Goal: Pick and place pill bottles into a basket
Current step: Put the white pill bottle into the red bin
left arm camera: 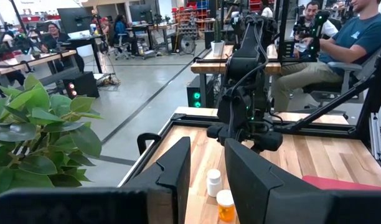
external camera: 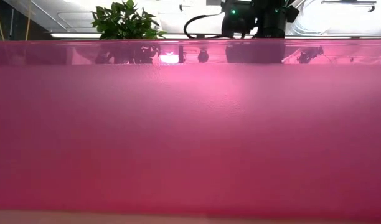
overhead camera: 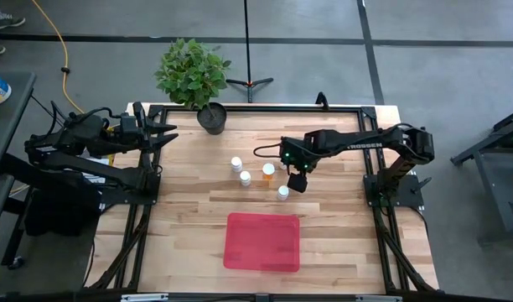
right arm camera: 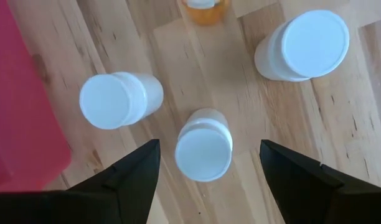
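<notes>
The red basket [overhead camera: 262, 242] lies near the table's front edge, and its wall [external camera: 190, 124] fills the low view. Two white bottles [overhead camera: 236, 164] [overhead camera: 246, 178], an amber one [overhead camera: 268, 171] and another white one [overhead camera: 283, 193] stand on the table's middle. My right gripper [overhead camera: 297, 180] hangs open over them, pointing down. Its fingers stand on either side of a white-capped bottle [right arm camera: 204, 146] below them, without touching it. Beside that bottle stand two white bottles [right arm camera: 121, 99] [right arm camera: 302, 45] and the amber one [right arm camera: 206, 9]. My left gripper [left arm camera: 207, 149] waits open at the table's far left [overhead camera: 168, 134].
A potted plant [overhead camera: 198, 80] stands at the table's far edge, left of centre. The basket's edge [right arm camera: 16, 93] lies close beside the bottles. People sit at desks in the room beyond the table [left arm camera: 340, 43].
</notes>
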Controlling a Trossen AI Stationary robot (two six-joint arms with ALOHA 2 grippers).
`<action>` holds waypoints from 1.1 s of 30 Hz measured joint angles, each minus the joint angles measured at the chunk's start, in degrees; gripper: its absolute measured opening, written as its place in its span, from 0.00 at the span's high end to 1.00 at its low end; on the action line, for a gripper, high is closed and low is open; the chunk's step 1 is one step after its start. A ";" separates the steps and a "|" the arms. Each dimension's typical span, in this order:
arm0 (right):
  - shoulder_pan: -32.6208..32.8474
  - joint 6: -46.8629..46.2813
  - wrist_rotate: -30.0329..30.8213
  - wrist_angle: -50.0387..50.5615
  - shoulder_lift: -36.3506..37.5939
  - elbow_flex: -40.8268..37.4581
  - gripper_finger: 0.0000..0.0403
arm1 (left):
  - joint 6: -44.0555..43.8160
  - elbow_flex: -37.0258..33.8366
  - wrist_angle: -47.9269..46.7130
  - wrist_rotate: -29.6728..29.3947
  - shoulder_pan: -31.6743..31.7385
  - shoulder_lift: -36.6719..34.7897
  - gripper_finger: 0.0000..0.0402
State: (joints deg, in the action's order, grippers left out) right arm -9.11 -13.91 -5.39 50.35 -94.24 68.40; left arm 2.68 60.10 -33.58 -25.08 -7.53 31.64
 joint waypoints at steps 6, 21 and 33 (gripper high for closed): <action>-0.01 -0.22 -0.44 1.56 0.00 0.00 0.34 | 0.00 0.00 0.00 0.00 0.00 0.00 0.67; -0.01 -0.65 -1.72 0.92 -4.07 0.00 0.34 | 0.00 0.00 0.00 0.00 0.01 0.00 0.67; -0.01 0.21 -1.85 0.67 -6.29 0.00 0.39 | 0.00 0.00 0.00 0.00 0.00 0.00 0.67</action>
State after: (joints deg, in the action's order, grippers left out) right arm -9.13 -13.70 -7.25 51.03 -100.53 68.40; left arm 2.68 60.10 -33.58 -25.08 -7.53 31.64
